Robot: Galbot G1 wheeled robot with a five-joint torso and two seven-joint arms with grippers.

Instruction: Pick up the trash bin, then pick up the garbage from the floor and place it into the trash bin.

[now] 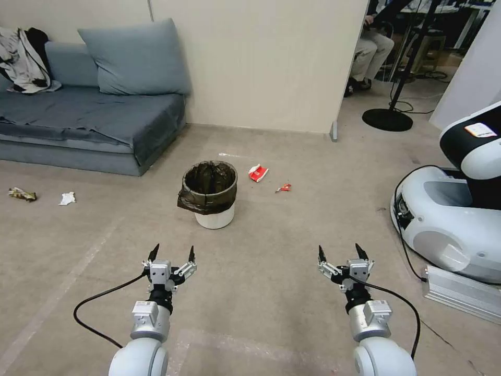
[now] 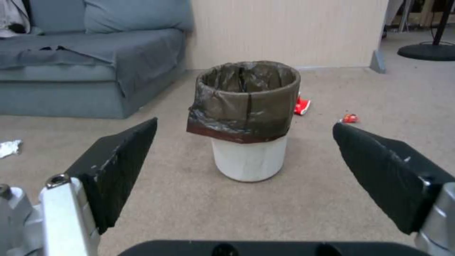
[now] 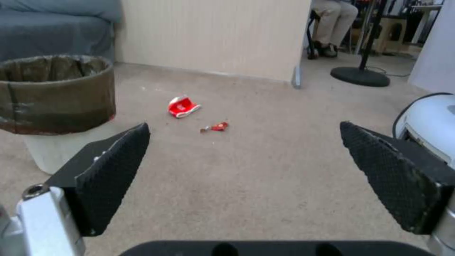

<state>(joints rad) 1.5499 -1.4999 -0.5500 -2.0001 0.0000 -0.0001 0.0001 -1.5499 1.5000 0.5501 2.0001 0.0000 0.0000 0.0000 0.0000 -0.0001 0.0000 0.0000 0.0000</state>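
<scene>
No print can be read on the red-and-white carton [image 1: 258,172] or the small red wrapper [image 1: 283,187], which lie on the beige carpet [image 1: 292,235] just right of the trash bin [image 1: 210,193]. A crumpled tissue [image 1: 67,198] and a wrapper [image 1: 22,195] lie near the grey sofa [image 1: 94,122]. The left hand [image 1: 171,255] and right hand [image 1: 340,253] hover spread wide and empty, short of the bin.

I held both arms stretched forward and low in front of me, side by side and well apart. My left gripper [image 1: 171,254] pointed ahead with its two black fingers [image 2: 118,167] spread wide. My right gripper [image 1: 340,253] matched it, jaws equally wide and holding nothing.
</scene>
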